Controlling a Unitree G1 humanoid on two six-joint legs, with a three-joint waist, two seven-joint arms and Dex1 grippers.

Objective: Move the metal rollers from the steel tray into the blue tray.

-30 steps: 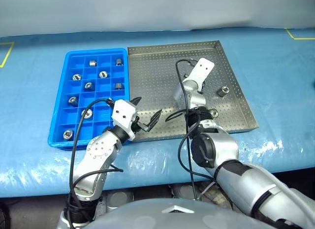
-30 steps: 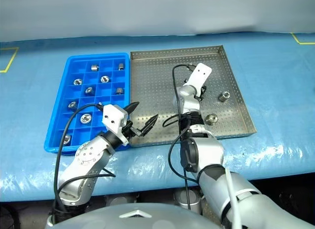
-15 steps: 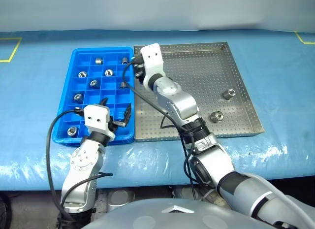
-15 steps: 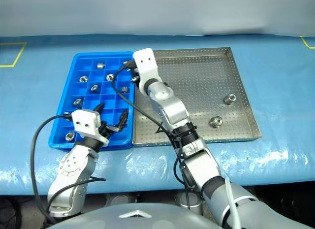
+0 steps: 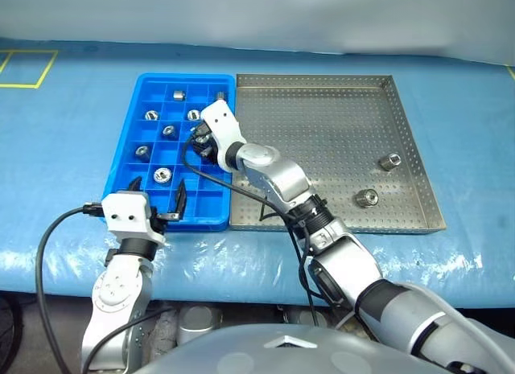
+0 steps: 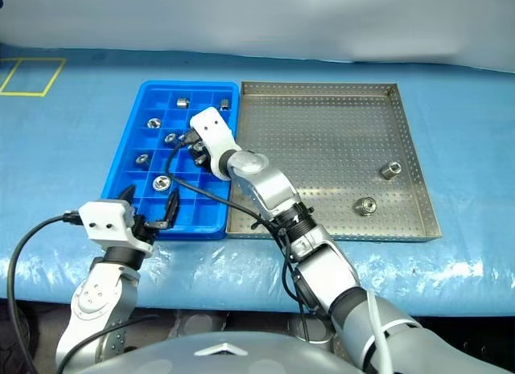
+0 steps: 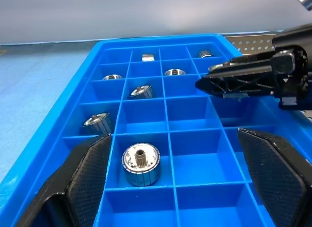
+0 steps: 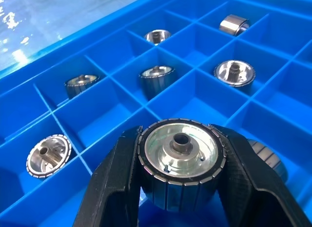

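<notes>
— Rollers (image 5: pixel 160 175) mostly sit in the blue tray (image 5: pixel 121 153) now, one to a compartment, several of them spread over its far and middle rows.

— And the steel tray (image 5: pixel 322 92)?

— Two rollers lie on it, both near its right rim: one (image 5: pixel 390 161) further back, the other (image 5: pixel 367 198) closer to the front edge. The two trays sit side by side on the blue-covered table (image 5: pixel 64 133), long edges touching or nearly so.

— Where's the right gripper (image 8: pixel 180 188)?

— Reached across over the blue tray, above the column of compartments nearest the steel tray. Its two black fingers (image 8: pixel 112 183) are clamped on a roller (image 8: pixel 181 154), which is held face-on, ribbed rim against the pads, above the compartments rather than resting in one.

— Left gripper (image 5: pixel 157 201)?

— At the front edge of the blue tray, fingers spread wide, nothing between them. It points along the tray, with a roller (image 7: pixel 141 163) in the compartment just ahead of it.

— Do the two grippers touch?

— No, they're apart.
</notes>
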